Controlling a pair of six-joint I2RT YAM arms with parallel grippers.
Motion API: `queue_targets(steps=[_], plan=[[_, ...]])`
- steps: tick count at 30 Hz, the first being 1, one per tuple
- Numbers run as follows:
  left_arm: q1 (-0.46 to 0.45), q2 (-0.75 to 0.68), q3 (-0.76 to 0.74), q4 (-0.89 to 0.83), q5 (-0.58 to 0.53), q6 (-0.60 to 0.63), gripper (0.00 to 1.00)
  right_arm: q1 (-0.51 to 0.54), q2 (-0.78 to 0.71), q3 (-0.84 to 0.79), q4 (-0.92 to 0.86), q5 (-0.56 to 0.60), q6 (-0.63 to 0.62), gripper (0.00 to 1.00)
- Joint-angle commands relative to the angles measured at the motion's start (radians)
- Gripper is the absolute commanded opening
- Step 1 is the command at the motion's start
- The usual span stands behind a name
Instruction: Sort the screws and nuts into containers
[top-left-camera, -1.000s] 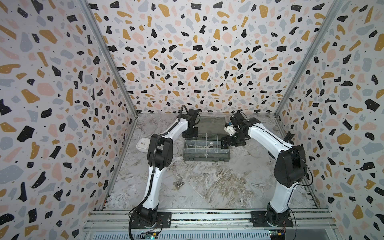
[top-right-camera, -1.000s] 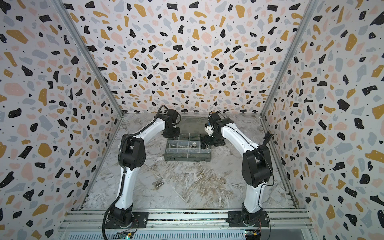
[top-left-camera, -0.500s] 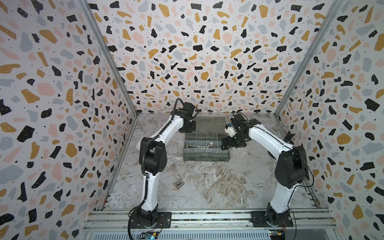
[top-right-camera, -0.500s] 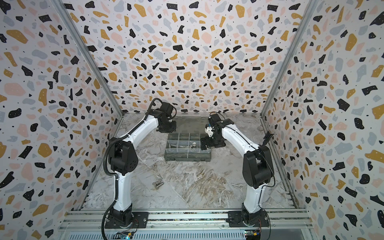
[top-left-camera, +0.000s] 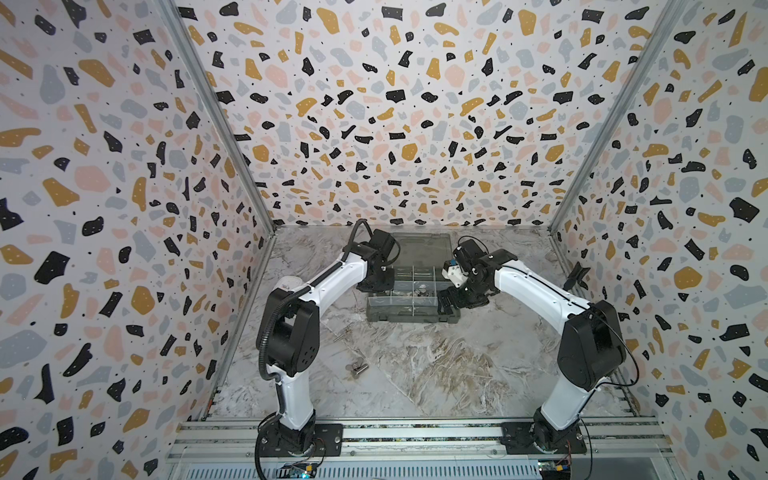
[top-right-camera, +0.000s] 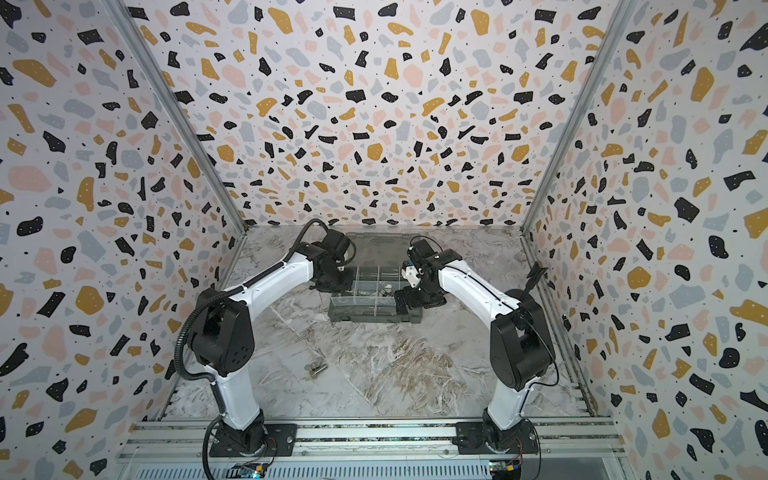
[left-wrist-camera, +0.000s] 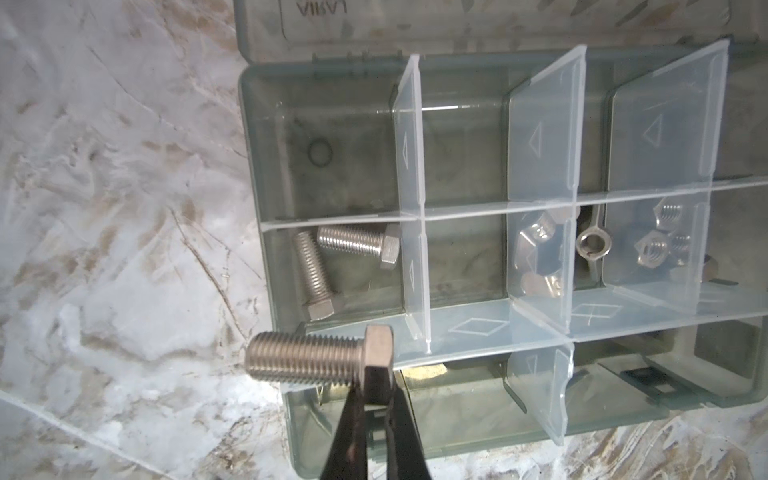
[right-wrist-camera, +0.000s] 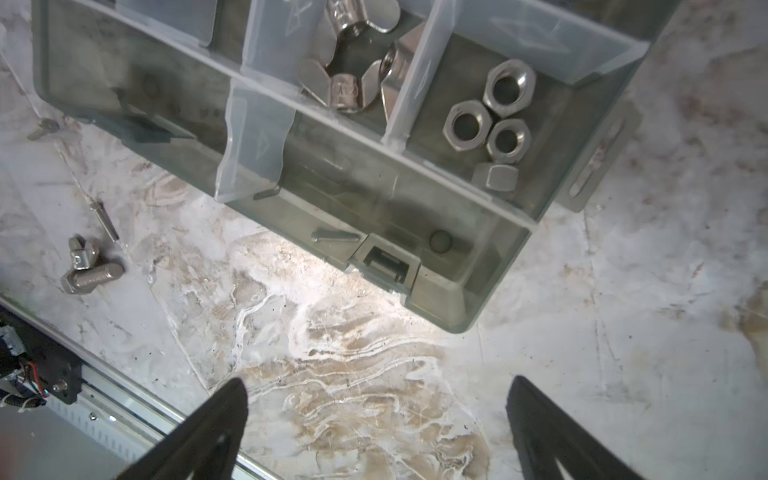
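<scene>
Left gripper (left-wrist-camera: 376, 375), off the lid (top-left-camera: 419, 245) now, hangs at the box (top-left-camera: 413, 319)'s left end in a top view, pinching a screw (left-wrist-camera: 307, 359) by its head — shaft pointing outward — container (left-wrist-camera: 365, 289) with two screws (left-wrist-camera: 353, 245) just beyond.

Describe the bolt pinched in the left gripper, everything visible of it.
The held bolt is silver, dull-shiny metal: a hex head and a short shaft threaded along its whole length. The left gripper is shut on the head alone, from opposite sides; the shaft juts out sideways, free. It hangs over the outer wall of the grey organiser box, close to the compartment where two similar bolts lie. Nothing else touches it.
</scene>
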Motion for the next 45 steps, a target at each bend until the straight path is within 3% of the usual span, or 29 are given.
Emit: queue_targets(steps=[1, 16, 18, 21, 23, 30, 34, 39, 45], plan=[[-0.005, -0.033, -0.04, 0.084, 0.008, -0.029, 0.02, 0.004, -0.073, -0.026, -0.014, 0.003, 0.015, 0.98], [-0.007, 0.05, 0.01, 0.09, 0.012, -0.014, 0.06, 0.003, -0.159, -0.103, -0.019, 0.037, 0.035, 0.98], [-0.008, 0.057, 0.016, 0.087, 0.017, -0.012, 0.13, 0.003, -0.158, -0.105, -0.018, 0.038, 0.036, 0.98], [-0.012, 0.065, 0.036, 0.072, 0.019, -0.002, 0.34, 0.002, -0.155, -0.106, -0.014, 0.038, 0.035, 0.99], [-0.015, 0.065, 0.061, 0.057, 0.017, -0.001, 0.42, 0.001, -0.153, -0.106, -0.014, 0.038, 0.032, 0.99], [-0.032, -0.026, 0.145, -0.029, -0.033, -0.021, 0.51, 0.003, -0.142, -0.068, -0.033, 0.079, 0.006, 0.99], [-0.032, -0.122, 0.043, -0.039, -0.093, -0.024, 0.52, 0.005, -0.127, -0.069, -0.025, 0.065, -0.007, 0.99], [-0.031, -0.263, -0.214, -0.023, -0.143, -0.047, 0.52, 0.033, -0.118, -0.061, -0.002, 0.027, -0.004, 0.99], [-0.032, -0.456, -0.505, 0.004, -0.059, -0.126, 0.51, 0.083, -0.092, -0.044, -0.004, 0.022, -0.012, 0.99]])
